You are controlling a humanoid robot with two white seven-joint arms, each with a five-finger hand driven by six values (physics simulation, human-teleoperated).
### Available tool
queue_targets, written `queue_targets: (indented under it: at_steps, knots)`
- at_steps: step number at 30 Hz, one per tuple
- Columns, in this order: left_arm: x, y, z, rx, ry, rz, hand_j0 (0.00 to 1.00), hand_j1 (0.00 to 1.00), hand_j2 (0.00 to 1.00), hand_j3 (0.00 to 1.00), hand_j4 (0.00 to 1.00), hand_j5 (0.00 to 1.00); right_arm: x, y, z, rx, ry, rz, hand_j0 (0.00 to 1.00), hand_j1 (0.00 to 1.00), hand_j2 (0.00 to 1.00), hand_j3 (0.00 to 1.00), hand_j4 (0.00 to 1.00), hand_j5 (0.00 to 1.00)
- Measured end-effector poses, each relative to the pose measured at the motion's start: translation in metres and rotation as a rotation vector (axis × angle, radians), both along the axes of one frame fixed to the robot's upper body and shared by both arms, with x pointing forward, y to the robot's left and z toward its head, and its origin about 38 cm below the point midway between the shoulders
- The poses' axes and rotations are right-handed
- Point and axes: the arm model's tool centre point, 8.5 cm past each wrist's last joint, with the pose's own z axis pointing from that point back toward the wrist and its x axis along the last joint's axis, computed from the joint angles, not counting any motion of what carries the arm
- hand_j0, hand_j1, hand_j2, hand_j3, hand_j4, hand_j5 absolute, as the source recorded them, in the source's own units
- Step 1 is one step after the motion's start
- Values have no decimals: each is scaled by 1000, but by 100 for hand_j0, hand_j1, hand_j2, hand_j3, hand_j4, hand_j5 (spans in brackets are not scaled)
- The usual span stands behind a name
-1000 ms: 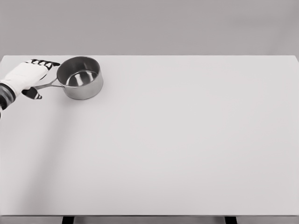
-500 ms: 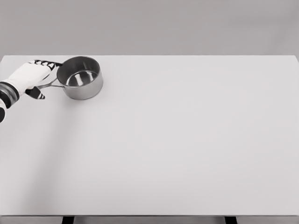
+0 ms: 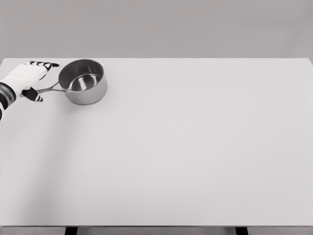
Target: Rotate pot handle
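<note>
A small steel pot (image 3: 83, 81) stands upright at the far left of the white table (image 3: 186, 147). Its thin metal handle (image 3: 50, 89) points left and slightly toward me. My left hand (image 3: 41, 80), white with black fingertips, sits at the outer end of the handle. The fingers (image 3: 43, 64) reach out above the handle and the thumb (image 3: 32, 95) lies just below its tip. The hand is open and nothing is clasped in it. My right arm is out of sight.
The table's far edge runs just behind the pot, and its left edge lies under my left wrist. Nothing else stands on the tabletop.
My left hand has drawn back to the left, away from the pot's rim. The pot has shifted very slightly left; its handle keeps about the same direction.
</note>
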Motion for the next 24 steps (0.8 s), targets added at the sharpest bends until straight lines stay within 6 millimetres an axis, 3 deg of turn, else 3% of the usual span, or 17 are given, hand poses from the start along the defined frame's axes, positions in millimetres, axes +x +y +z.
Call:
queue_targets:
  at_steps: [24]
  knots:
    - [13,24,8,-30,2,105,100,100,100,100,100,100,0,0,0,0,0,0,100,100,100,100,100,100]
